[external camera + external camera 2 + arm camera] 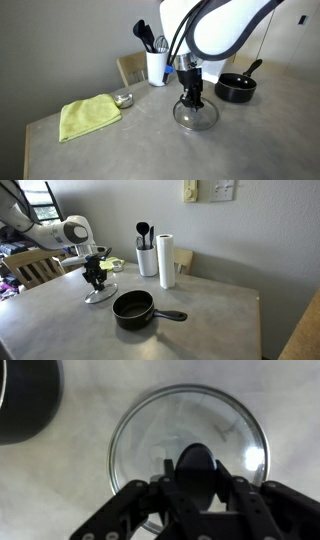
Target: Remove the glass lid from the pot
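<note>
Held just above the table [120,150], the clear, metal-rimmed glass lid [232,428] has its dark knob [195,462] inside the pincer [196,480].

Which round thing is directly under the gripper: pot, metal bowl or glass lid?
The glass lid, held below the gripper; the pot and the metal bowl stand well aside.

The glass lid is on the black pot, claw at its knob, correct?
No: the glass lid is held just above the table, apart from the uncovered pot, as both exterior views show. The claw is at its knob.
</note>
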{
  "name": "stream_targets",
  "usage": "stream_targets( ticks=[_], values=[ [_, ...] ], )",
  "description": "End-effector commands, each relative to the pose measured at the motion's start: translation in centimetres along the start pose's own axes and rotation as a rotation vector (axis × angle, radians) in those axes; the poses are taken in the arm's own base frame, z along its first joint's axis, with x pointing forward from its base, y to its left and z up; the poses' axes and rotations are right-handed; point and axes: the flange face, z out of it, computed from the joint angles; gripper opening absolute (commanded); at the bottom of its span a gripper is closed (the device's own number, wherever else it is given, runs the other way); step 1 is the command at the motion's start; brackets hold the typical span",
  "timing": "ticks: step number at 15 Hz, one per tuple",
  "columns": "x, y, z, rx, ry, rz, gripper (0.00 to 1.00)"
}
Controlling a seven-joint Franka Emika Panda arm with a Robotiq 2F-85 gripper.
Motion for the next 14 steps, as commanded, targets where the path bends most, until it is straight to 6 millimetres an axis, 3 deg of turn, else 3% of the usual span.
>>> stream_targets(
  ticks=[1,6,13,14],
  values=[
    [1.3,0.0,-0.4,0.048,-0.008,0.066,0.15],
    [1.7,-0.5,0.2,0.146,-0.036,0.115,0.15],
    [1.4,0.4,0.3,0.159,-0.005,0.045,0.15],
    [1.4,0.5,0.3,0.159,-0.007,0.030,0.42]
  ],
)
